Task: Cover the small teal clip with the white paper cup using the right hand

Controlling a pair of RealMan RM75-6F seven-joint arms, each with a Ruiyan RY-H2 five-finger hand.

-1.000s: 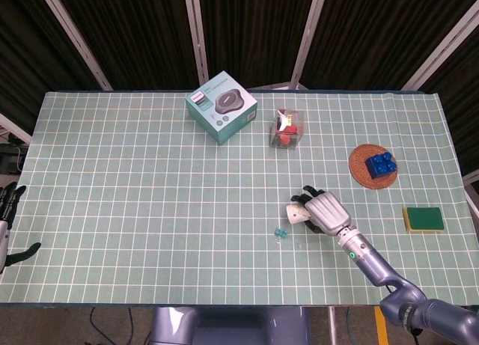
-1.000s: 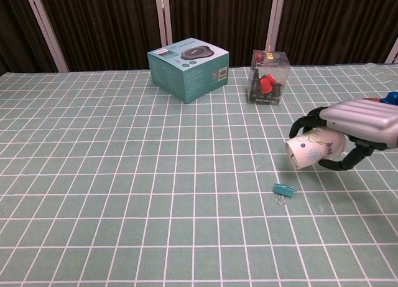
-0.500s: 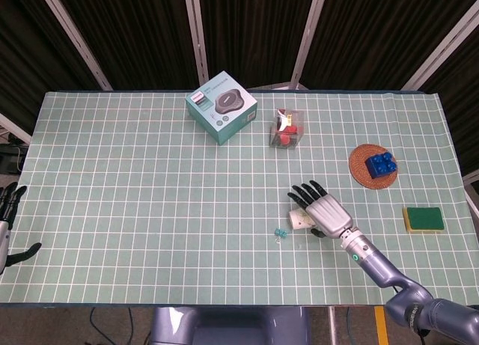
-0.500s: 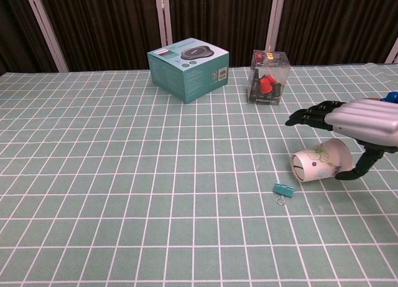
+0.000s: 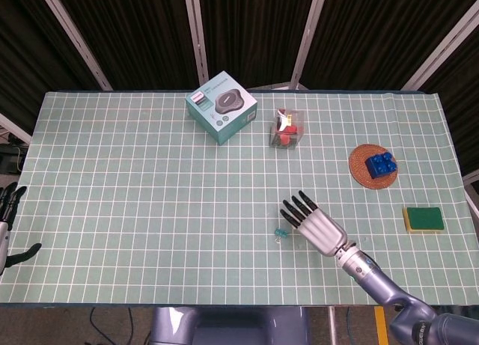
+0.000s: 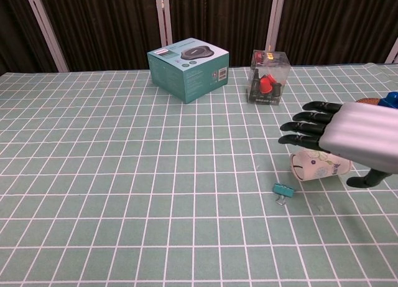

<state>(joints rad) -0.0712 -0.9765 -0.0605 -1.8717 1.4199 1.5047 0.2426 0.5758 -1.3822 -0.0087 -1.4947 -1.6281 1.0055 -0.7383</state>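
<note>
The white paper cup (image 6: pixel 318 165) lies on its side on the mat, its base facing left. In the head view it is hidden under my right hand (image 5: pixel 314 225). My right hand (image 6: pixel 348 134) hovers flat just above the cup with fingers stretched out and apart, holding nothing; its thumb hangs to the right of the cup. The small teal clip (image 6: pixel 284 190) lies on the mat just left of and nearer than the cup, and in the head view the clip (image 5: pixel 281 233) sits beside the fingertips. My left hand (image 5: pixel 7 210) stays at the far left edge, empty, fingers apart.
A teal box (image 5: pixel 221 105) and a clear box of red items (image 5: pixel 285 128) stand at the back. A blue brick (image 5: pixel 380 164) sits on a brown coaster at the right, and a green-yellow sponge (image 5: pixel 423 218) lies nearer the right edge.
My right hand let go of the cup, which dropped onto its side on the mat. The fingers then straightened and the hand moved toward the clip, over the cup.
</note>
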